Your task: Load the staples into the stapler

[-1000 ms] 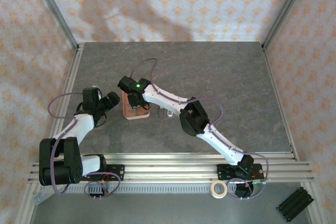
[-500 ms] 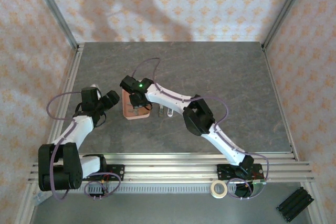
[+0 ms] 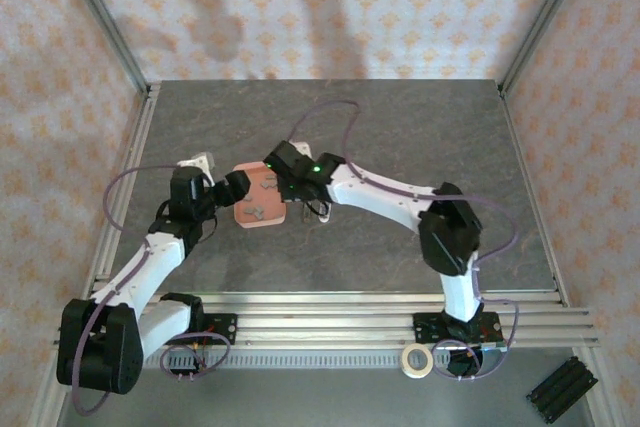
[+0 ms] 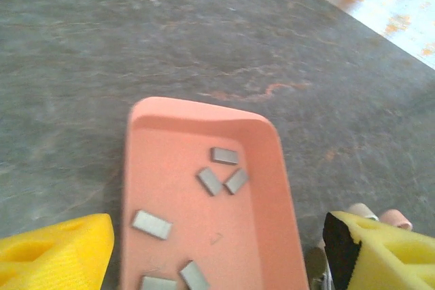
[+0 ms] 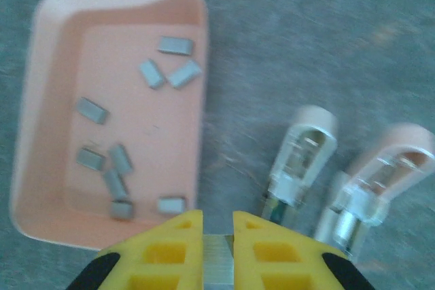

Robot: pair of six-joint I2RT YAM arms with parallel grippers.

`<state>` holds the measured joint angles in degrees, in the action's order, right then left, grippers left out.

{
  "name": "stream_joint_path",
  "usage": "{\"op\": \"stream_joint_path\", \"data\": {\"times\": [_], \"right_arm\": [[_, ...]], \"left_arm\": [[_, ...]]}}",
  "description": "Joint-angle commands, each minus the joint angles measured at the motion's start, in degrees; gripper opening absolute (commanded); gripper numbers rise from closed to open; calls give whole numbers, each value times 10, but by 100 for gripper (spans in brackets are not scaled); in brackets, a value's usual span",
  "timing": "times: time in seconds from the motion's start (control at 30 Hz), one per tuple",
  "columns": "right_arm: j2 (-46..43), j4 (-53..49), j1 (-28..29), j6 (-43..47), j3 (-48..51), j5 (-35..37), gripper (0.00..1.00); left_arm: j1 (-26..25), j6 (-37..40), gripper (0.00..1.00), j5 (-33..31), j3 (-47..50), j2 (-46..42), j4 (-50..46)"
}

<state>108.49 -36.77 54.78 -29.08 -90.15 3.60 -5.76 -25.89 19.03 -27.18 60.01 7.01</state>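
Several staples (image 5: 90, 110) lie loose in the tray (image 5: 149, 127), none yet in the stapler (image 5: 302, 157). It rests on the table just right of the tray, a second stapler beside it. The right gripper (image 5: 217, 225) hovers near both, fingers almost together; whether they pinch a strip I cannot tell. The left gripper (image 4: 217, 242) hovers wide open at the tray's left side. Everything sits on a grey stone-look table (image 3: 420, 137), inside patterned cream walls (image 3: 400, 7).
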Motion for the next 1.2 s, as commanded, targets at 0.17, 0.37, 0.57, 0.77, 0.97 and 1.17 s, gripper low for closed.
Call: {"op": "stream_joint_path", "data": {"times": [0.17, 0.37, 0.57, 0.77, 0.97, 1.17], "right_arm": [[-140, 11, -40, -93, 193, 61, 14], [-215, -17, -81, -99, 285, 74, 14], [-240, -5, -104, -107, 350, 45, 14], [-248, 21, -106, -130, 402, 29, 14], [-227, 40, -113, -126, 421, 7, 14], [-196, 56, -114, -120, 424, -11, 15]], "left_arm": [[-94, 43, 81, 14, 0, 83, 164], [-134, 61, 81, -3, -14, 118, 183], [-161, 67, 81, -28, -27, 140, 186], [-170, 70, 81, -41, -33, 153, 192], [-172, 68, 81, -43, -41, 162, 198], [-175, 65, 81, -45, -37, 167, 206]]}}
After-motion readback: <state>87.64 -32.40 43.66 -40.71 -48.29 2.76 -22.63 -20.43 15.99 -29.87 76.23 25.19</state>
